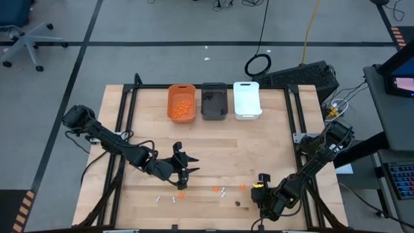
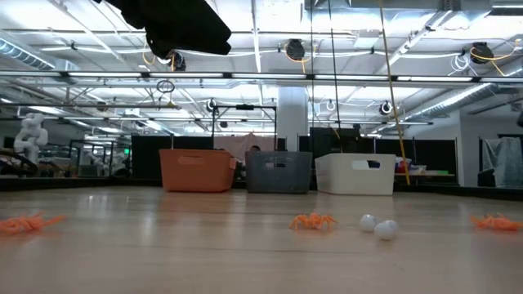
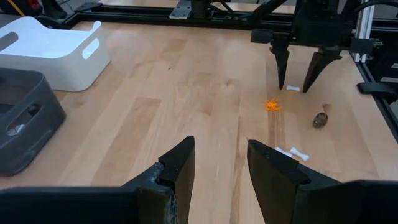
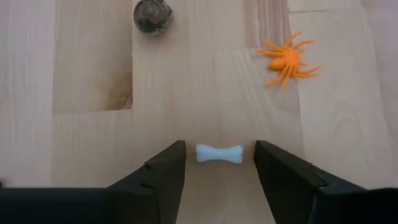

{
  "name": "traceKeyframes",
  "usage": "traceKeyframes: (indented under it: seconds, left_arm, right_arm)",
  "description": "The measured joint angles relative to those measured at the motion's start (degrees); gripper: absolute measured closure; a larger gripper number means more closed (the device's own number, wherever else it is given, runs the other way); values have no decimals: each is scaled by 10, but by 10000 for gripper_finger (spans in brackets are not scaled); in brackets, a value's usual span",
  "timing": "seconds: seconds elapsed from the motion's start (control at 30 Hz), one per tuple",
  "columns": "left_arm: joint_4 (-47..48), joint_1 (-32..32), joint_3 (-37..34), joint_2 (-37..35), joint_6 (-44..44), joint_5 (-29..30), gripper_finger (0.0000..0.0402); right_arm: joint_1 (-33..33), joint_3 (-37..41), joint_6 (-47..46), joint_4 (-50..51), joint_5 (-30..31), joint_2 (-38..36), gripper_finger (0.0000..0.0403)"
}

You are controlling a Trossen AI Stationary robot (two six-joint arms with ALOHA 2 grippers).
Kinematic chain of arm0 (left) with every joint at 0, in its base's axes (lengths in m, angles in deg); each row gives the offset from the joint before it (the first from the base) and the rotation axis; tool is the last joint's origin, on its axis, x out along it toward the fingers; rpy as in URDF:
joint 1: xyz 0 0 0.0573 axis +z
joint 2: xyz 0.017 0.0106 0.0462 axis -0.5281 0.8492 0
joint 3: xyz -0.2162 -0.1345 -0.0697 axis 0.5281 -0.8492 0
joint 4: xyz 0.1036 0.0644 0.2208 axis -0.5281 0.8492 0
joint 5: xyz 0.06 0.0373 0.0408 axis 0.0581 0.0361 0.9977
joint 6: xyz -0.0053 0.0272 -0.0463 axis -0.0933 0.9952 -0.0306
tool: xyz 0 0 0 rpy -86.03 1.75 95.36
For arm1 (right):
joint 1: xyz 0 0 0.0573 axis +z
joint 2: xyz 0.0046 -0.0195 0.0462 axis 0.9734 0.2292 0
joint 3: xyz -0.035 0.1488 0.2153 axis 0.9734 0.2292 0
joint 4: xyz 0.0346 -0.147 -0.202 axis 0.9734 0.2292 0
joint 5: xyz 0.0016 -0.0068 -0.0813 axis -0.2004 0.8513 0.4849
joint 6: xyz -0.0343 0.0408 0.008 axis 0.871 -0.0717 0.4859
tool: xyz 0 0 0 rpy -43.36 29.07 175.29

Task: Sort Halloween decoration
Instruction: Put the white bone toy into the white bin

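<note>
- The right gripper (image 4: 219, 171) hangs over the table's (image 1: 272, 149) near edge, on the opposite side from the white bin (image 1: 246, 99), fingers spread around a small white bone (image 4: 219, 154) that lies flat on the wood between them; neither finger touches it, so the gripper is open and nothing is held.
- Just beyond that bone lie an orange spider (image 4: 288, 60) and a dark lump (image 4: 152, 15), apart from each other.
- The left gripper (image 3: 221, 163) hovers above the table, well in front of the orange bin (image 1: 182, 101), fingers parted with nothing between them.
- Near the table's front edge, far from the white bin, 2 more orange pieces (image 1: 181, 193) and 4 white bones (image 1: 223, 191) lie scattered.
- The orange bin holds several orange pieces; the dark grey bin (image 1: 214, 100) stands between it and the white bin.
</note>
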Motion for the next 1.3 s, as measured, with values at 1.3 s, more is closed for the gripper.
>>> traceKeyframes:
  seconds: [1.3]
  left_arm:
    - [0,0,0,0,-1,0,256]
  right_arm:
    - [-2,-71,108,73,24,1,331]
